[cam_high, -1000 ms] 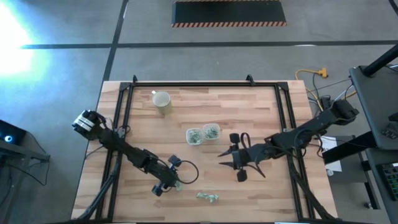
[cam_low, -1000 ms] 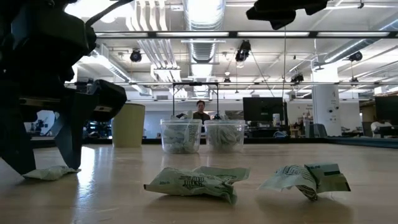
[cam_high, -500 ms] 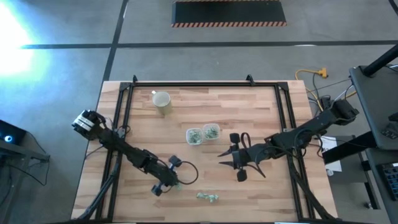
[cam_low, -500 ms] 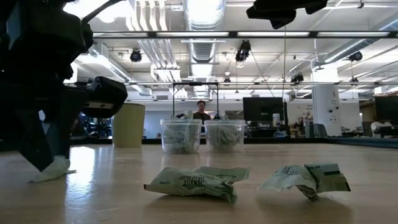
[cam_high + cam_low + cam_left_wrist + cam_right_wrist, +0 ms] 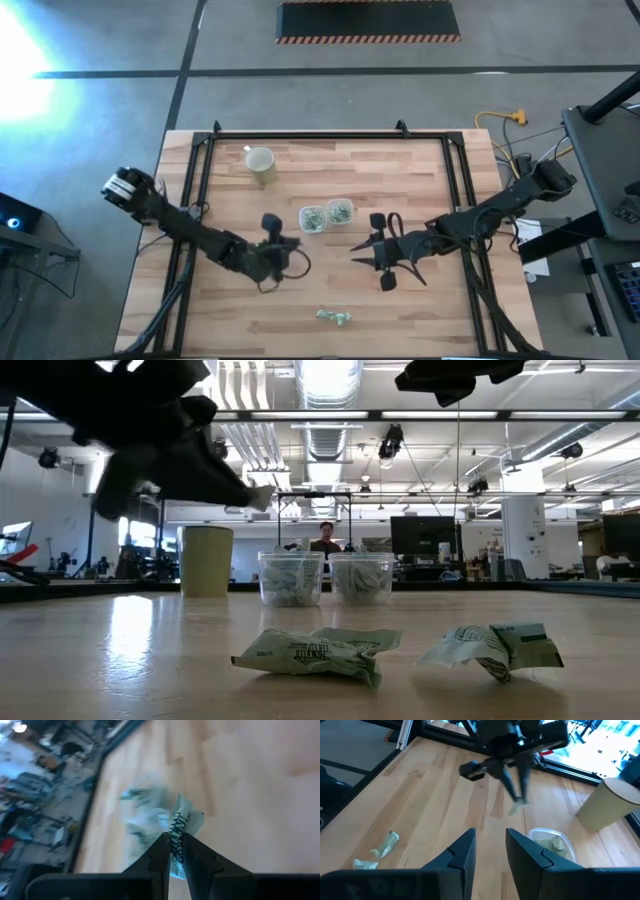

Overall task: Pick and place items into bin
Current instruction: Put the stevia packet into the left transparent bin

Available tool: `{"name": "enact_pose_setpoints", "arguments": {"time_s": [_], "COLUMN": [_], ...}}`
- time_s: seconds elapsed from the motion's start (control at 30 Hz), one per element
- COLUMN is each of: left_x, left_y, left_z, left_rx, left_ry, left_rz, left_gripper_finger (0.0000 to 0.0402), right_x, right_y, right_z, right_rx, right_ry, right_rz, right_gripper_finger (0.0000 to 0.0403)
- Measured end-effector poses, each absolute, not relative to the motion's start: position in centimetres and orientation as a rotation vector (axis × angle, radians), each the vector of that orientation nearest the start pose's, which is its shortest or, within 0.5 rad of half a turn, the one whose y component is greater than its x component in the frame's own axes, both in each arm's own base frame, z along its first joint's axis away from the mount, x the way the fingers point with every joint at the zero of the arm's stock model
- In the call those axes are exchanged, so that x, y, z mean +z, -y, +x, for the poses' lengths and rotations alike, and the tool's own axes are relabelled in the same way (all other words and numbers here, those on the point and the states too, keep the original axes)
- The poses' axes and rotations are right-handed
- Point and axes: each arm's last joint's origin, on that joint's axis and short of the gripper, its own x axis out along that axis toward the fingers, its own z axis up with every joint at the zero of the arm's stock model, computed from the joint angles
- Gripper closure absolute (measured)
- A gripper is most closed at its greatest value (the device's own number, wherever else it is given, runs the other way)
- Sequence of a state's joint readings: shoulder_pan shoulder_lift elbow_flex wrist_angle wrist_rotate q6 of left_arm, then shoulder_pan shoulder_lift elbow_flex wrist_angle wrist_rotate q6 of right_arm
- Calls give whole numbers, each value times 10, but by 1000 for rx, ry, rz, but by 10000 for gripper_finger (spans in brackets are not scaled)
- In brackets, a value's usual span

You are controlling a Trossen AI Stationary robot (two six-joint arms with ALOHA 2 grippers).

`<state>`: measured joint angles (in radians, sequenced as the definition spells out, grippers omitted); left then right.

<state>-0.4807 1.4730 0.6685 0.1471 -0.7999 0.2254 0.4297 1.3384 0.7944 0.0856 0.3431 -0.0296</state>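
My left gripper is shut on one small green-and-white wrapped piece. It hangs in the air over the table's middle left, short of two clear bins that hold more pieces. The low view shows the piece at its tips, well above the tabletop. Two more wrapped pieces lie flat on the wood near the front edge. My right gripper waits open at the right of the bins, holding nothing. My left gripper pinches the crinkly piece between its two fingers at its near end. The rest sticks out beyond the tips. In the right wrist view the fingers slant downward and the piece hangs at their ends, lifted clear of the table.
A beige cup stands upright at the far left of the table. A black frame rail runs around the table's edges. Bare wood lies between the bins and the loose pieces at the front. A person shows far off in the room.
My left gripper has shut on a piece lying near the table's front left, then risen and swung toward the far edge and the bins, turning as it went. The piece has gone from lying on the wood to hanging clear at the fingertips.
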Motion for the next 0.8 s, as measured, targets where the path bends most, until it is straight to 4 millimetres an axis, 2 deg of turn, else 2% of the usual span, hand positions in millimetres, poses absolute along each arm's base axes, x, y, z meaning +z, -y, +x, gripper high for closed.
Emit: {"name": "enact_pose_setpoints", "arguments": {"time_s": [0.2, 0.4, 0.57, 0.8], "left_x": [186, 184, 184, 182], "left_y": [79, 53, 43, 43], "left_z": [269, 279, 282, 282], "left_rx": [354, 272, 267, 251], "left_ry": [-541, -564, -572, -580], "left_rz": [560, 490, 467, 488], "left_gripper_finger": [373, 373, 372, 372], "right_x": [243, 243, 242, 242], "right_y": [-110, -110, -110, -110], "right_z": [263, 263, 263, 263], "right_rx": [91, 91, 92, 91], "right_ry": [-424, -425, -426, -428], "right_rz": [-202, -202, -202, -201], "right_gripper_finger": [305, 305, 309, 317]}}
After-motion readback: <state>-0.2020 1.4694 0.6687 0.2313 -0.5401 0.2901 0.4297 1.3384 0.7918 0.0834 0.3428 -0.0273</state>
